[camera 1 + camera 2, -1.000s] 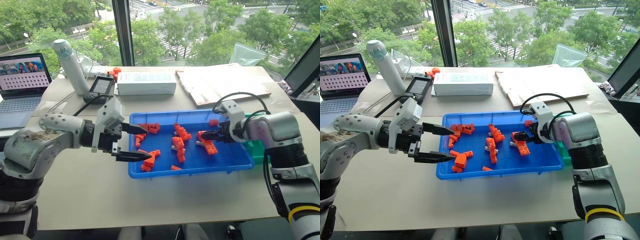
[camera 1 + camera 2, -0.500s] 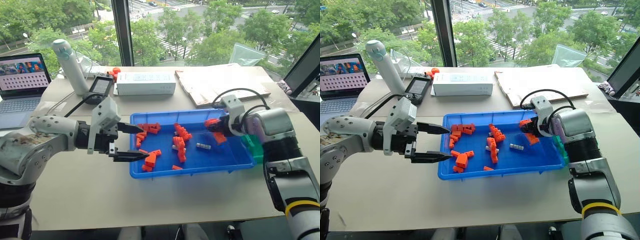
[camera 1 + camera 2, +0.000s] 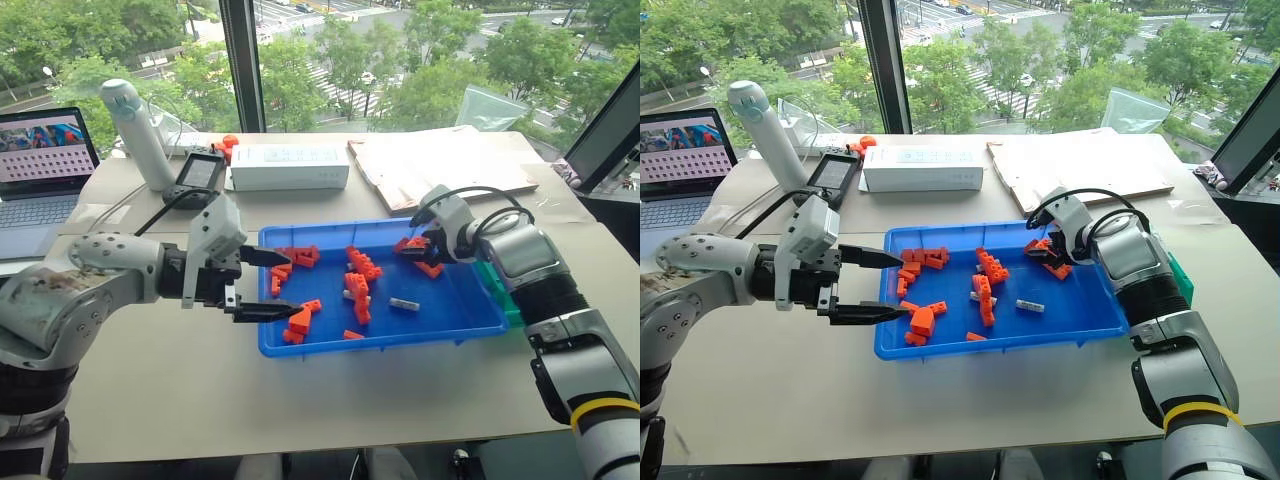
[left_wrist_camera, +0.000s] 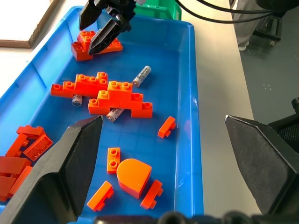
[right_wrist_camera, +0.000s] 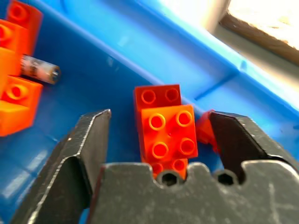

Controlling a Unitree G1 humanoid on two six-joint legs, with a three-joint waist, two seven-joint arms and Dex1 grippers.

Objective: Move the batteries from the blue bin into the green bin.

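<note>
Over the far right corner of the wide bright-blue plastic tray (image 3: 480, 322), the right gripper (image 5: 161, 140) straddles an orange toy brick (image 5: 166, 128), fingers spread. Nearby lies a slim silvery battery (image 3: 404, 304). Left gripper (image 3: 272, 283) hovers, fingers spread.

Grey batteries (image 4: 141, 75) flat in blue bin (image 4: 189, 93)
</note>
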